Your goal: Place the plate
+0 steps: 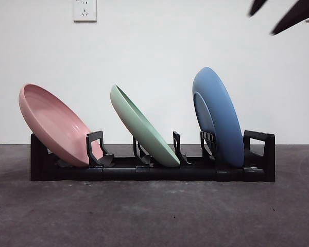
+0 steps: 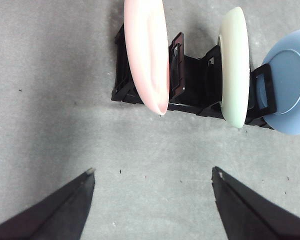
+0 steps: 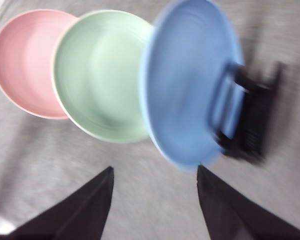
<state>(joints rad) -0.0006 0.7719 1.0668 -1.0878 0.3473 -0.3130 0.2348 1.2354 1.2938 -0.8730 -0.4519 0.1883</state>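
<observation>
A black rack holds three leaning plates: a pink plate at its left end, a green plate in the middle and a blue plate at its right end. The left wrist view has the same rack with the pink plate, green plate and blue plate. My left gripper hangs open over bare table, apart from the rack. My right gripper is open and empty beside the blue plate, and shows as black tips at the top right.
The rack stands on a dark grey table before a white wall with a socket. Bare grey surface lies between the left gripper and the rack.
</observation>
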